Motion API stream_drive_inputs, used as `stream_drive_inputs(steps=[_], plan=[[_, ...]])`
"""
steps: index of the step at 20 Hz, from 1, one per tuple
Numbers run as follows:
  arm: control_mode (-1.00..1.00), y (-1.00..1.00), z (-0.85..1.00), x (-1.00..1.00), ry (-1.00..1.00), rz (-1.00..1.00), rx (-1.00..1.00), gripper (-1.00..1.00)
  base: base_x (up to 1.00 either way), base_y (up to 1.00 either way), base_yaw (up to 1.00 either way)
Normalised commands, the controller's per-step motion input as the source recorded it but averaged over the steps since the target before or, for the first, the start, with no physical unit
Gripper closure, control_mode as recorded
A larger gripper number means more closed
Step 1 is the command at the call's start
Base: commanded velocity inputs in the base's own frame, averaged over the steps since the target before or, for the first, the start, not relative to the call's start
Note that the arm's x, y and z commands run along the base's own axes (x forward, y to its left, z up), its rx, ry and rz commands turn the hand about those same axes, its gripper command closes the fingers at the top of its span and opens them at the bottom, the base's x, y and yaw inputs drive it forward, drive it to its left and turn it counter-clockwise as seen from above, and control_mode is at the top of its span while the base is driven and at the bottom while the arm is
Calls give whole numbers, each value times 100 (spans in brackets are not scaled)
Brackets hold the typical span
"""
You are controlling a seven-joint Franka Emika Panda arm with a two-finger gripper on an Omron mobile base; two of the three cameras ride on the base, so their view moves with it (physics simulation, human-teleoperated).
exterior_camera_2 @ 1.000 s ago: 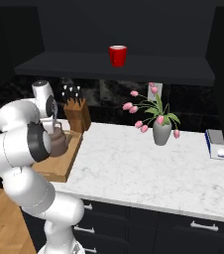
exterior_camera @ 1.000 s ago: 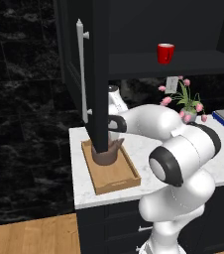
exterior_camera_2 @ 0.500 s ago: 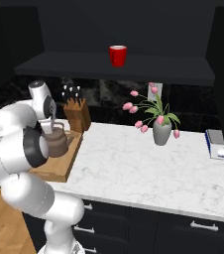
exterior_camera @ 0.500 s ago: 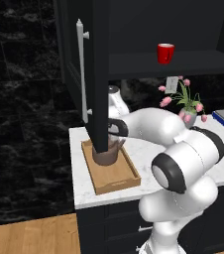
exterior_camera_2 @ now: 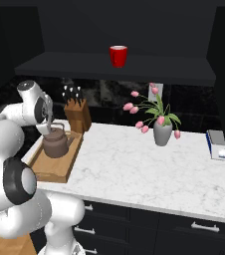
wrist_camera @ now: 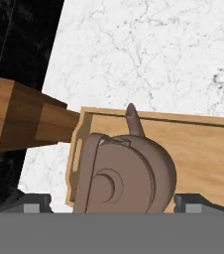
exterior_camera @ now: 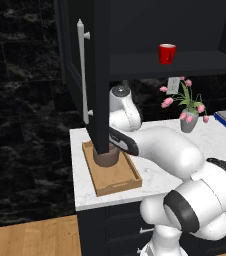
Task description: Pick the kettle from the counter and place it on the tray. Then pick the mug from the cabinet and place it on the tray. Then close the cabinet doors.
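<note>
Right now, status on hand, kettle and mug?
Hand open above kettle. Kettle seated in tray. Mug on cabinet shelf; doors open.

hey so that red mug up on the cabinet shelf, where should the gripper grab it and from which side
Probably by the body of the mug, with the open gripper coming in level from the front of the cabinet. The mug stands upright and alone on the shelf, both doors are open, and no handle shows clearly enough to aim for.
</note>
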Motion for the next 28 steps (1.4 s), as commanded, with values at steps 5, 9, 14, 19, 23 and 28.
stream_drive_inputs(steps=[5, 9, 14, 19, 23, 28], plan=[[-100, -44, 43, -40, -11, 0, -1, -100, 0, 0, 0], [-100, -72, 29, -26, -7, 1, -6, -100, 0, 0, 0], [-100, -77, 10, -39, -4, 3, -9, -100, 0, 0, 0], [-100, -82, 0, -49, -3, 0, -13, -100, 0, 0, 0], [-100, -72, 3, -56, -2, 0, -8, -100, 0, 0, 0], [-100, -69, 32, -54, -8, 1, -9, -100, 0, 0, 0]])
